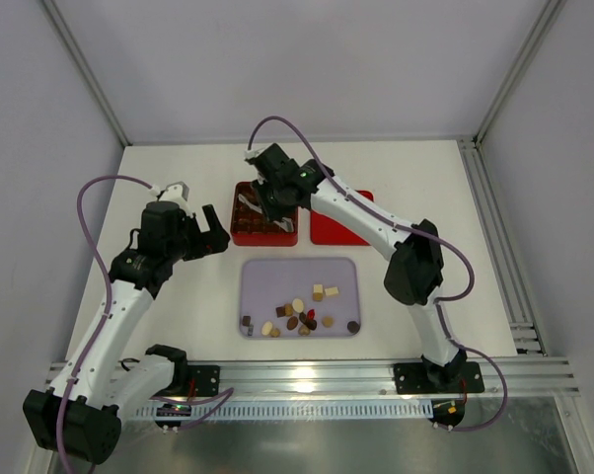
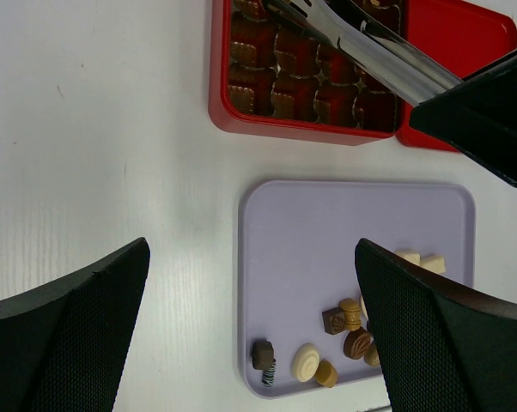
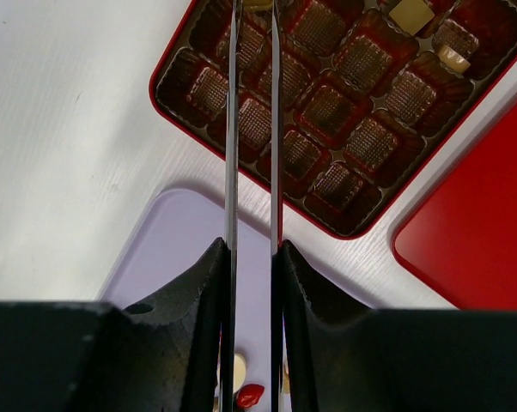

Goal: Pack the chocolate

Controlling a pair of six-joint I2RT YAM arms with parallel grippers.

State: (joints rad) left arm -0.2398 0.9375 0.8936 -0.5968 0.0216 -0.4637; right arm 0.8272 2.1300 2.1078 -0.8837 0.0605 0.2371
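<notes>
Several chocolates (image 1: 297,314) lie loose at the near side of the lilac tray (image 1: 277,276); they also show in the left wrist view (image 2: 344,319). My right gripper (image 1: 267,202) is shut on metal tongs (image 3: 231,129), whose arms reach over the red compartment box (image 3: 327,107). A tan bit shows between the tong tips at the frame's top edge. Two chocolates (image 3: 410,15) sit in far compartments. A reddish sweet (image 3: 250,396) lies below the tongs. My left gripper (image 1: 216,232) is open and empty, above the table at the tray's left edge (image 2: 252,257).
The red box (image 1: 248,232) stands behind the tray, with its red lid (image 1: 341,229) flat to its right. The lid also shows in the left wrist view (image 2: 465,34) and the right wrist view (image 3: 482,215). The tongs (image 2: 361,43) cross over the box.
</notes>
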